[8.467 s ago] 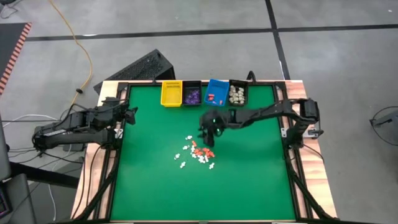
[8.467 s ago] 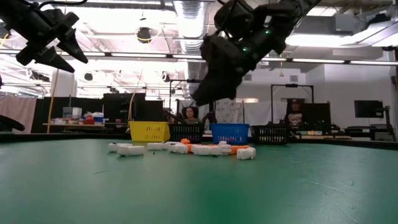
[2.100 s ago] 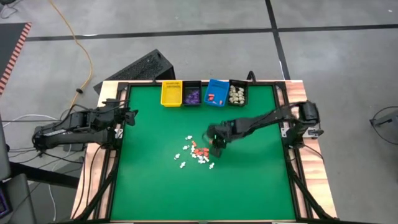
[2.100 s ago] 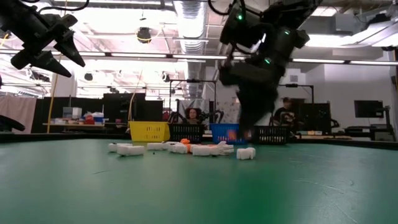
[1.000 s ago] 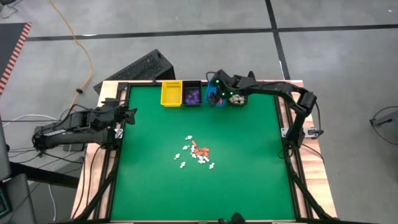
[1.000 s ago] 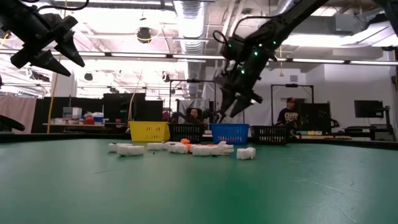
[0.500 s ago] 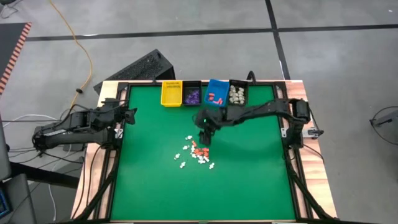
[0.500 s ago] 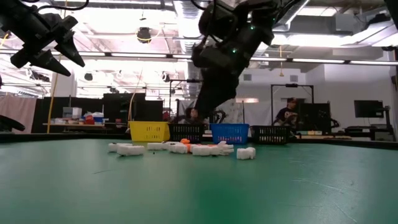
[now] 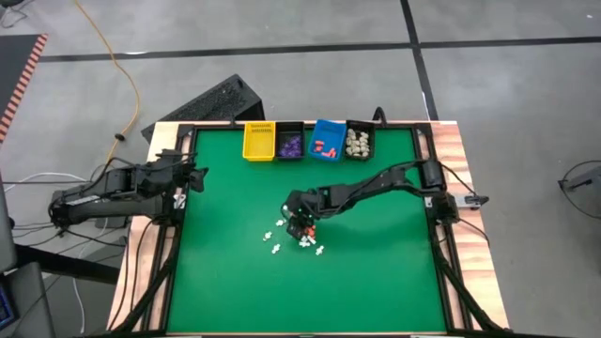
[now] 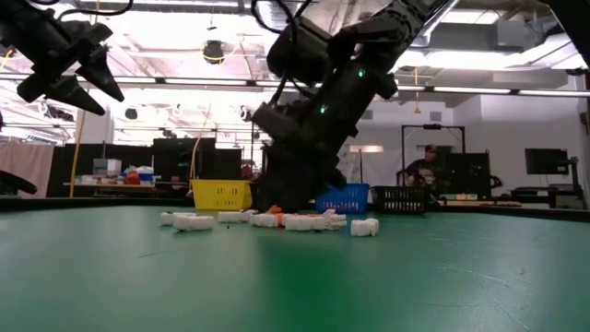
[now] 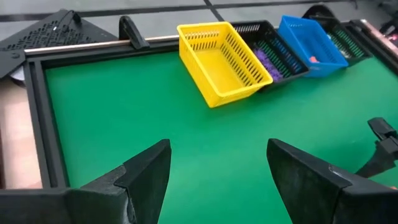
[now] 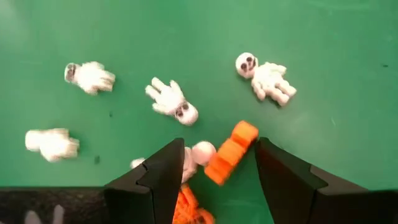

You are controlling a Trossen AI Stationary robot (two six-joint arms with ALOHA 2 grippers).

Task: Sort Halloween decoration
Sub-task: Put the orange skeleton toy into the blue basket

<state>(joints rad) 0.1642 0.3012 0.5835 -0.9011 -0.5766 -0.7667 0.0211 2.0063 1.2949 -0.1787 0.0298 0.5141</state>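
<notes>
Right gripper (image 12: 214, 163) is low over the decoration pile (image 9: 296, 233) at frame centre, jaws open, nothing gripped. Orange piece (image 12: 230, 151) sits between the fingers, long axis diagonal. Left gripper (image 9: 194, 175) is open, parked mid-left, much farther away.

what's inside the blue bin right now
The blue bin holds a few orange-red pieces on its floor, seen from above. The left wrist view shows one through the open top; the bin's walls hide the rest there, so an exact count is unclear.
</notes>
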